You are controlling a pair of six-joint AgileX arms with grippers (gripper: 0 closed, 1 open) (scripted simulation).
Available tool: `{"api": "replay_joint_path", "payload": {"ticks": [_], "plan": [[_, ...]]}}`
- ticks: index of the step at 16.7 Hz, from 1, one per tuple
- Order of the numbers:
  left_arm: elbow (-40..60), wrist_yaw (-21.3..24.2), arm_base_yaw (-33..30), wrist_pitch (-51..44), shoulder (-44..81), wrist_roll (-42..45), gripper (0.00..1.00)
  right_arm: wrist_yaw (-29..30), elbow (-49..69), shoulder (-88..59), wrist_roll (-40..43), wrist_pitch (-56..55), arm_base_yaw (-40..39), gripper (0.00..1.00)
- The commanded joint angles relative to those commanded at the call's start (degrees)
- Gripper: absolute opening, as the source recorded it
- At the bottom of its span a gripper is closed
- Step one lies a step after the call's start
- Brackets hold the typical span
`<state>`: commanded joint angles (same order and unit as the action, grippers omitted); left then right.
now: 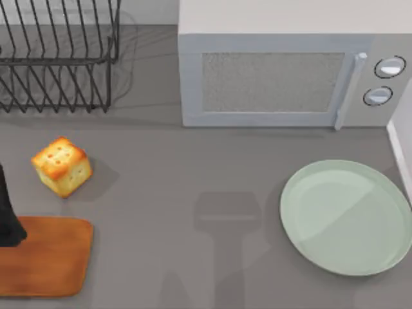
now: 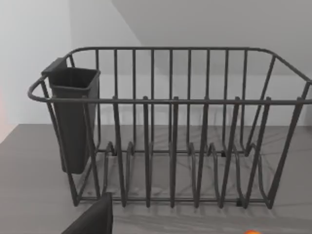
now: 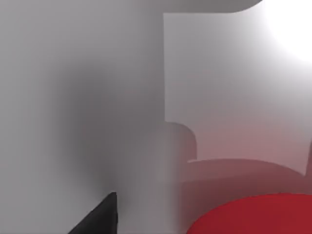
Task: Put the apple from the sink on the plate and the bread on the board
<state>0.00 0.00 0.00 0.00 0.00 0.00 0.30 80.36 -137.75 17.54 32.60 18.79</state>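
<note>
The bread [image 1: 62,166] sat on the counter [image 1: 180,193] just beside the board [image 1: 48,257], not on it. The apple [image 3: 253,214] lay close under the right pincer; the plate [image 1: 347,219] sat bare. I cannot tell the right pincer's grip; the left held nothing.

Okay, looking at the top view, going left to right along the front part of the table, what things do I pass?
Board → bread → plate. The left arm sits over the board's left end at the picture's edge.
</note>
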Motion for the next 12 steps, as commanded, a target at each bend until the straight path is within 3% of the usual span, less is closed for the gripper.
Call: {"api": "replay_joint_path", "payload": {"ticks": [12], "plan": [[0.0, 0.0, 0.0, 0.0, 0.0, 0.0, 1.0, 0.0, 0.0, 0.0, 0.0, 0.0, 0.0, 0.02]]}}
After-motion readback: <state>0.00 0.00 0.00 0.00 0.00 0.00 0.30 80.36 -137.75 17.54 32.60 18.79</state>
